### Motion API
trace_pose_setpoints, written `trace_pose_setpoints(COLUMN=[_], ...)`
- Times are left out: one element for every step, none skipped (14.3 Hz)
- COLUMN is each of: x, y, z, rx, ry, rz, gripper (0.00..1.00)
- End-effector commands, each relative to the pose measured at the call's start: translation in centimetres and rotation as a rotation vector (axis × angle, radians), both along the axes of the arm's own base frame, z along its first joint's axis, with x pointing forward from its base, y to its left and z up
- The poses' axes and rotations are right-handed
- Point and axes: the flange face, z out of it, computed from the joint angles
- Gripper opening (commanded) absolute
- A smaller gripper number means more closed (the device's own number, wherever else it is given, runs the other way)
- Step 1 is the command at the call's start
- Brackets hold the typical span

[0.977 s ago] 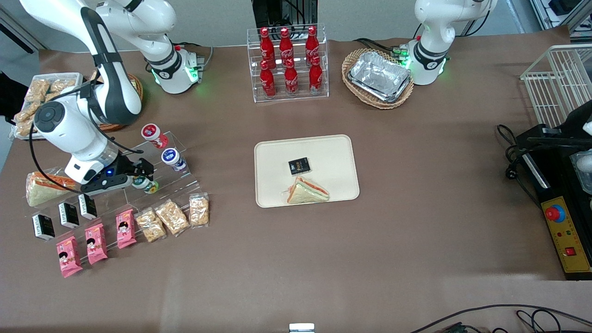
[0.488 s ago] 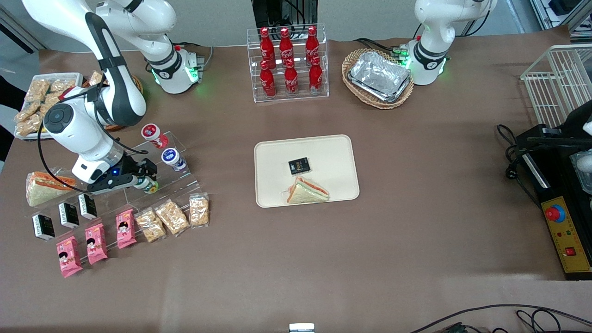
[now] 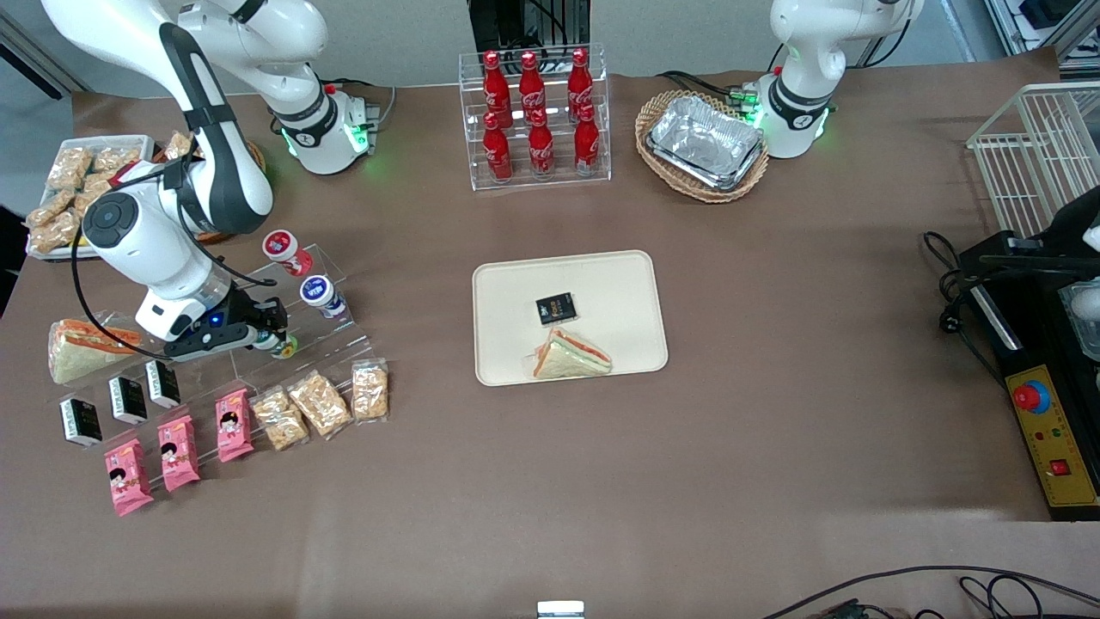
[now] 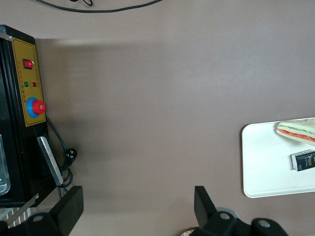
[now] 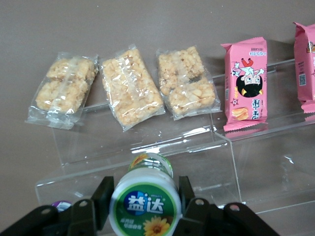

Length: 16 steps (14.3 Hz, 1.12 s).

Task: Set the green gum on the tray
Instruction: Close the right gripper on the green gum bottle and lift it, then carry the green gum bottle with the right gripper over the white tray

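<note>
Since a second ago my gripper [image 3: 273,337] has closed in on the green gum [image 3: 280,345] on the clear stepped shelf [image 3: 339,331]; now its fingers pinch the jar's sides. Well away from my gripper toward the parked arm lies the tray [image 3: 619,292].

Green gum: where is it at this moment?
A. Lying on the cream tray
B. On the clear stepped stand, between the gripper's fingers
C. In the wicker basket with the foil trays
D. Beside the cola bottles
B. The green gum sits between the fingers of the gripper at the clear stepped stand, not on the tray.
</note>
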Motion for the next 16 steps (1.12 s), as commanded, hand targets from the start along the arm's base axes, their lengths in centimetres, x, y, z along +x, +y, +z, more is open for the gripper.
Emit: trace_pose_setpoints(x=[-0.1, 0.0, 0.1, 0.5, 1.5, 2.7, 3.8, 5.0, 6.0, 6.6, 7.0, 7.2, 7.5, 7.5, 7.4, 7.2], y=[0.1, 0.1, 0.0, 0.0, 0.0, 0.1, 0.1, 0.1, 0.0, 0.0, 0.1, 0.1, 0.2, 0.3, 0.7, 1.0], z=[-0.5, -0.4, -0.2, 0.6, 2.0, 4.1, 6.4, 8.7, 10.8, 12.6, 14.4, 16.0, 17.7, 19.5, 21.7, 24.0], rx=[0.005, 0.005, 0.005, 0.006, 0.008, 0.014, 0.018, 0.021, 0.024, 0.026, 0.028, 0.032, 0.033, 0.041, 0.047, 0.055], ry=[-0.006, -0.006, -0.009, -0.024, -0.017, 0.018, 0.057, 0.075, 0.090, 0.107, 0.119, 0.123, 0.120, 0.128, 0.140, 0.156], rz=[0.002, 0.002, -0.001, -0.001, 0.000, 0.000, -0.004, 0.000, 0.000, 0.004, 0.005, 0.004, -0.002, -0.012, -0.028, -0.056], gripper=[0.07, 0.07, 0.06, 0.06, 0.06, 0.06, 0.06, 0.07, 0.07, 0.07, 0.07, 0.07, 0.07, 0.07, 0.07, 0.07])
